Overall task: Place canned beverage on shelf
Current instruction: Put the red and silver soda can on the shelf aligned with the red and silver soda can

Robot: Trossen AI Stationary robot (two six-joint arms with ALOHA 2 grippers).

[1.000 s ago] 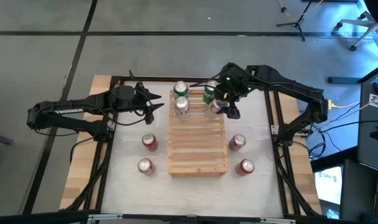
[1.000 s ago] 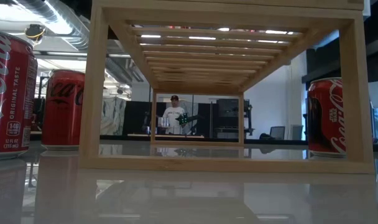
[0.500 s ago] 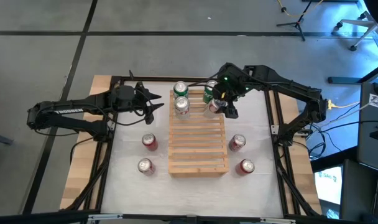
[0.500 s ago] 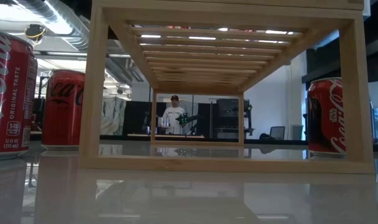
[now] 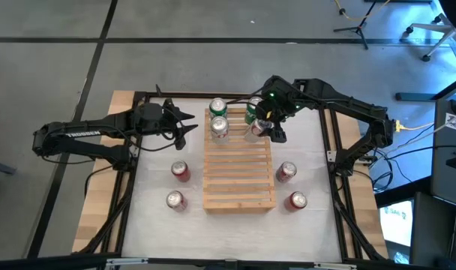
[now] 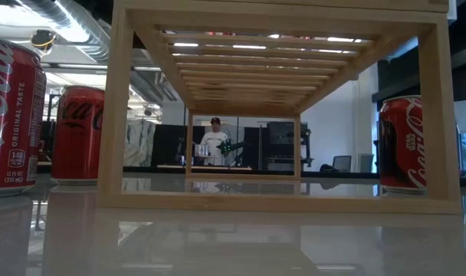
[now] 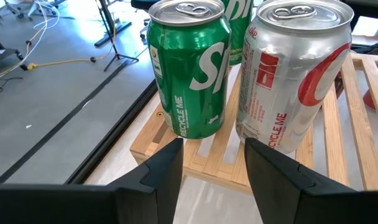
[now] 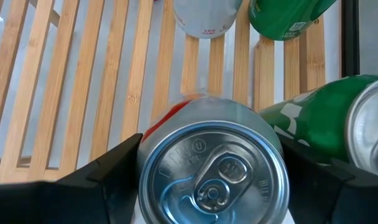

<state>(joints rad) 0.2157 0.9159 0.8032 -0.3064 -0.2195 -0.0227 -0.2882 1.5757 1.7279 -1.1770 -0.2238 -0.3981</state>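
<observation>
The shelf [image 5: 239, 169], a flat rack of pale wooden slats, lies in the middle of the white table. At its far end stand a green can [image 5: 218, 107], a silver-and-red can [image 5: 220, 127] and a second green can [image 5: 253, 111]. My right gripper [image 5: 271, 129] is at the shelf's far right corner, shut on a silver canned beverage [image 8: 212, 177]. My left gripper [image 5: 187, 124] hovers left of the shelf's far end, open, with nothing between its fingers [image 7: 170, 168]; it faces the green can [image 7: 188, 68] and the silver can [image 7: 291, 74]. My right gripper pinches the silver can between its two fingers, one on each side of the upper wall [image 8: 147, 158] just below the rim. The fingers slant down from the table's far right. The can stands nearly upright over the slats; its base is hidden, so whether it rests there does not show.
Two red cans stand on the table left of the shelf [image 5: 181, 171] [image 5: 175, 199] and two to its right [image 5: 286, 172] [image 5: 295, 201]. The low view looks through the shelf's frame [image 6: 279, 107] past red cans [image 6: 76, 134] [image 6: 402, 146] to a person far behind.
</observation>
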